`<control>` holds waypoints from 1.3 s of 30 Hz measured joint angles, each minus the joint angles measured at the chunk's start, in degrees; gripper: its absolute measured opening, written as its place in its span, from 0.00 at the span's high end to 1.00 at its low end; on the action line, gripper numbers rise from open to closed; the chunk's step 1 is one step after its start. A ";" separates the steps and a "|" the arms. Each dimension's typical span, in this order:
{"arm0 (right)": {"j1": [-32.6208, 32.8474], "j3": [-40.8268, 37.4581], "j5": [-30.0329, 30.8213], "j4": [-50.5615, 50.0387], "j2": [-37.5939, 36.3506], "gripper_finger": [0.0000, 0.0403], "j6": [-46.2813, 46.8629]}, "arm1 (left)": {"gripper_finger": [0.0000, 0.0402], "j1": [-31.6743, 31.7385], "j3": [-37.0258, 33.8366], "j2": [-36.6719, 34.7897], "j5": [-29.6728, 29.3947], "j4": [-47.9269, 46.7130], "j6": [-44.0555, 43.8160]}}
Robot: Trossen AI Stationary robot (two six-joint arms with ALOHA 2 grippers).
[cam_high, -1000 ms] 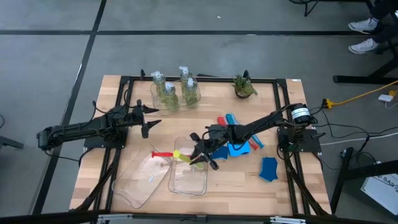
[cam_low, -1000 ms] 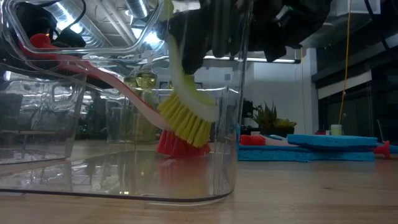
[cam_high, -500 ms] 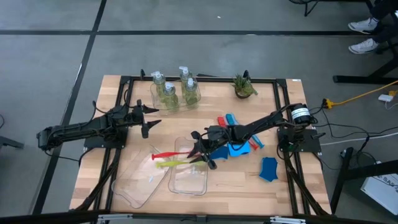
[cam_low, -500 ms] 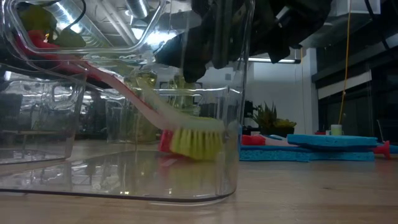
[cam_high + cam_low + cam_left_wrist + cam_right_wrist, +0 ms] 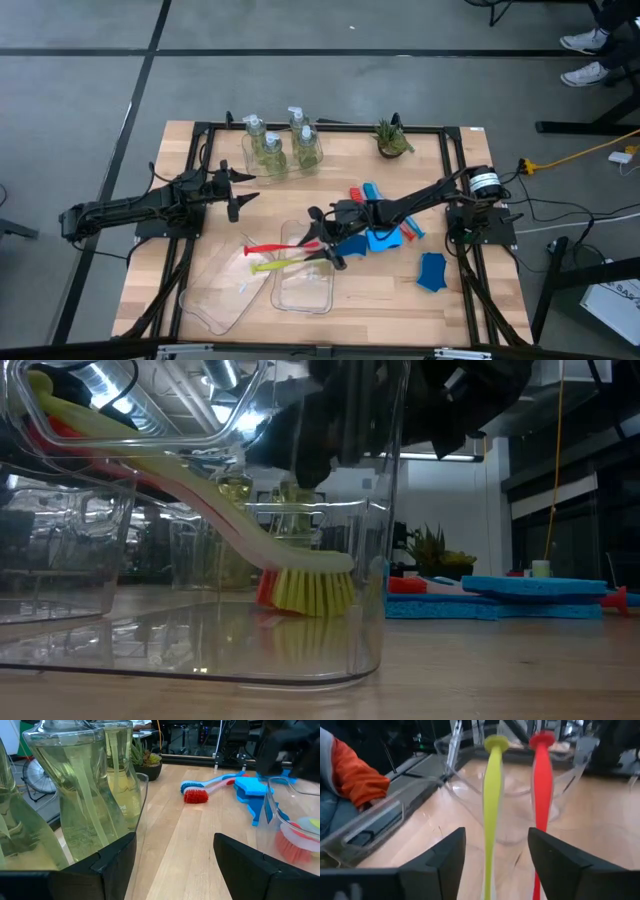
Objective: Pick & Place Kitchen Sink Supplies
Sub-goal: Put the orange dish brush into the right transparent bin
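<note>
My right jaws hang over the near clear tray at counter centre, parted, nothing between them. The right wrist view confirms it: both fingers stand apart with the yellow-green brush running out ahead between them, not pinched.

The yellow-green brush now lies with its bristle head inside that tray, resting on the floor of it in the low view, and its handle slanting up over the tray wall toward the left arm's side. The red brush lies just beside it, roughly parallel, same orientation, head also at the tray. Both long axes run across the counter, left to right, pointing straight away from my right jaws.

So that brush looks placed, I judge. What counts for the next pick is on the other side of my right jaws:
- 2 more brushes, red and blue, lie together near the counter's middle, toward the far edge
- blue sponge pieces sit just behind my right wrist, one more sponge farther toward the right arm's base
- All of these are much nearer the right arm than the left.

My left jaws are wide open and empty, parked close to the pump bottles, which stand in a tray at the far edge; the left wrist view has them right in front.
</note>
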 joint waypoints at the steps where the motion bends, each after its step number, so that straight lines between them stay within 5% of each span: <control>1: -0.02 0.00 0.00 -0.27 -0.69 0.46 0.01 | 0.35 0.02 0.02 -0.01 0.00 0.00 -0.01; 11: -0.02 0.01 0.42 -12.04 -13.27 0.45 -0.17 | 0.35 0.02 0.02 0.00 0.02 0.00 -0.02; 21: 0.00 0.04 16.97 -36.16 -25.84 0.45 1.19 | 0.35 0.01 0.01 -0.01 0.02 0.02 -0.02; 32: -0.02 0.04 36.90 -59.31 -28.94 0.45 5.15 | 0.35 0.00 0.01 0.00 0.02 0.00 0.00; 39: -1.85 -2.85 38.97 -63.99 -29.17 0.45 9.22 | 0.35 0.02 0.00 0.00 0.02 0.00 0.00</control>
